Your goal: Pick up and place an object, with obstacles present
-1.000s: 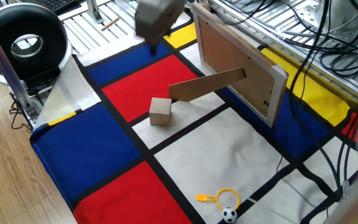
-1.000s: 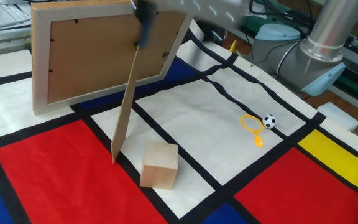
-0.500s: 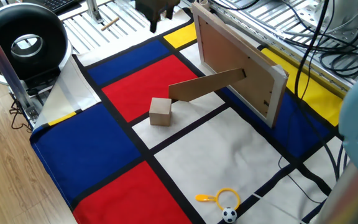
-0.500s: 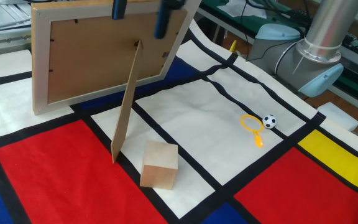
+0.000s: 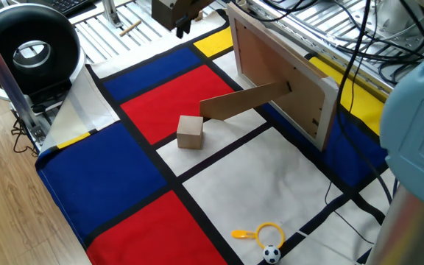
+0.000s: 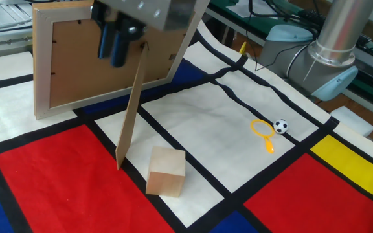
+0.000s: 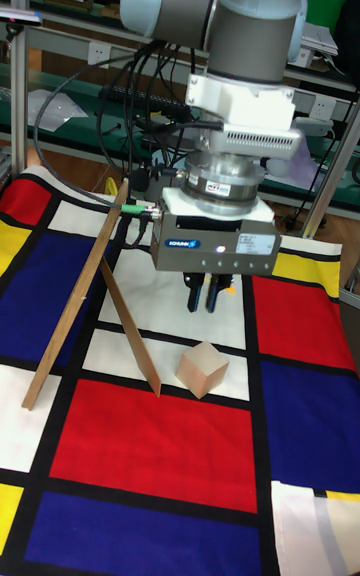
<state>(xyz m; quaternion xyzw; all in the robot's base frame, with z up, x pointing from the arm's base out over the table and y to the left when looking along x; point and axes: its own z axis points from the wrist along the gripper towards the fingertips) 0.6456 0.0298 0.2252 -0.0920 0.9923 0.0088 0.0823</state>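
Note:
The small light-brown wooden cube (image 5: 190, 132) (image 6: 166, 171) (image 7: 203, 369) rests on the mat where a red and a white panel meet, just beside the foot of the prop leg (image 5: 245, 101) (image 6: 131, 110). The large picture frame (image 5: 282, 81) (image 6: 76, 65) stands upright behind it, brown back showing. My gripper (image 7: 205, 298) (image 6: 112, 44) (image 5: 181, 28) hangs in the air above and behind the cube, apart from it. Its dark fingers (image 7: 195, 296) sit close together with nothing between them.
A yellow plastic ring with a handle (image 5: 263, 234) (image 6: 263, 129) and a tiny toy football (image 5: 271, 255) (image 6: 281, 126) lie on a white panel. A black round device (image 5: 28, 51) stands off the mat's corner. Cables and metal rails run behind the frame.
The gripper has swung left and lower in front of the frame's back, and its fingers now sit closer together. The cube and frame have not moved.

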